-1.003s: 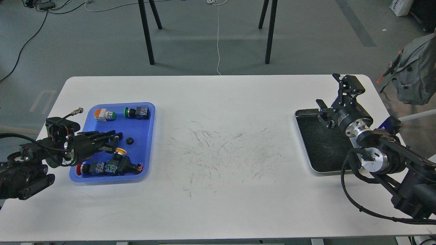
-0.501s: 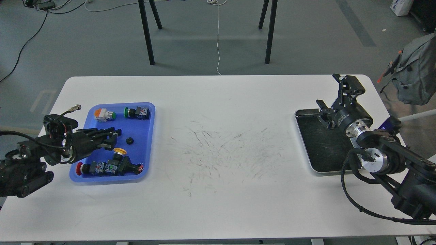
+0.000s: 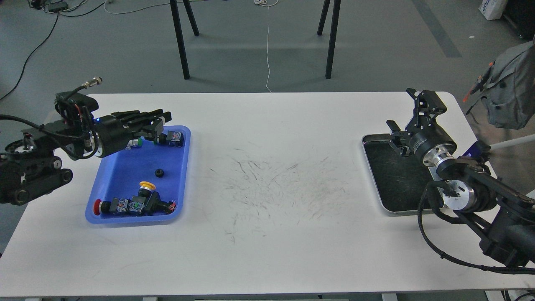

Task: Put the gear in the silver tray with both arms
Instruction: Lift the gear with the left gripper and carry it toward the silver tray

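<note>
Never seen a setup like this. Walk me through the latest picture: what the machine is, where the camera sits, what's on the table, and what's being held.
The camera sits in a humanoid robot's head, looking forward and down at a white table. The two black jointed limbs entering from the sides are its own arms.

The left claw hovers over the far end of a blue tray that holds several push-button switches and a small black gear. That claw is nearly closed, but I cannot tell whether it grips anything.

The right claw is open and empty, above the far edge of the silver tray, whose visible dark bottom holds nothing.
</note>
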Controlling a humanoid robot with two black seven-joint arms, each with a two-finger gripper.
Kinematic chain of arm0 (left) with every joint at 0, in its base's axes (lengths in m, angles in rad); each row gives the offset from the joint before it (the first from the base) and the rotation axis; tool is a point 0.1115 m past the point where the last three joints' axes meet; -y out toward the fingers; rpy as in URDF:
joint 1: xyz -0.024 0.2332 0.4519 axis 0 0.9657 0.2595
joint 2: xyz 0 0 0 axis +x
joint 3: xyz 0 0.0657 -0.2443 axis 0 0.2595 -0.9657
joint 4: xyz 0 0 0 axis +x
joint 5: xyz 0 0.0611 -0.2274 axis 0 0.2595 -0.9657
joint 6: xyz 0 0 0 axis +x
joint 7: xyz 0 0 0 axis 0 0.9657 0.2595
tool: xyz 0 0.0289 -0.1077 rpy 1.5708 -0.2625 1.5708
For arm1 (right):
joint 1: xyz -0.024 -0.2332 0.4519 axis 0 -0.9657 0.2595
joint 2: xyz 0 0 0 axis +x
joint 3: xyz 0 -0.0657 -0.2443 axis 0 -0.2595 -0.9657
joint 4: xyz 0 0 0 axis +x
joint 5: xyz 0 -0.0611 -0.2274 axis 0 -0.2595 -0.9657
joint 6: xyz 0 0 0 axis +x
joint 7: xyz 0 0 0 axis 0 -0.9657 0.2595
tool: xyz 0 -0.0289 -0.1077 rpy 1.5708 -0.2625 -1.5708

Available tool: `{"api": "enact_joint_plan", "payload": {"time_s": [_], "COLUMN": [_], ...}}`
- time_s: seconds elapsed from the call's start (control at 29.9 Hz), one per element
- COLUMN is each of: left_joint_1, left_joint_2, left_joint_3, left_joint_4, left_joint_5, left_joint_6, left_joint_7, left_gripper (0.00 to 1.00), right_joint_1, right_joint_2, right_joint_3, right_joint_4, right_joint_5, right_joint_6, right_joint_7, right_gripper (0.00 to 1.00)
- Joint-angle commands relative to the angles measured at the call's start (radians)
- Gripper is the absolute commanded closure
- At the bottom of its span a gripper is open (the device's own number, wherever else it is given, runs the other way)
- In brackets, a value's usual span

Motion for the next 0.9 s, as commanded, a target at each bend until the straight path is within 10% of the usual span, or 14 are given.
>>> {"api": "enact_joint_plan", "payload": {"time_s": [0.0,0.87], "left_joint_1": [-0.056,-0.067], "left_joint_2": [-0.049,-0.708], "left_joint_3": [0.009,0.187], "left_joint_4": [-0.019,0.287], "left_joint_5": [0.032,0.108], "left_joint_6": [-0.013,-0.044], "left_joint_7": [0.0,0.0], "left_gripper": [0.88,0.89], "right_joint_1": [0.003,0.044], "right_joint_2": [-0.003,-0.02], "right_joint_3": [0.0,0.0], "right_joint_4": [0.0,-0.009], "right_joint_5": [-0.003,-0.005], "right_joint_6": [0.0,-0.004], "right_joint_7": [-0.001,-0.006], "right_gripper": [0.01,0.01]}}
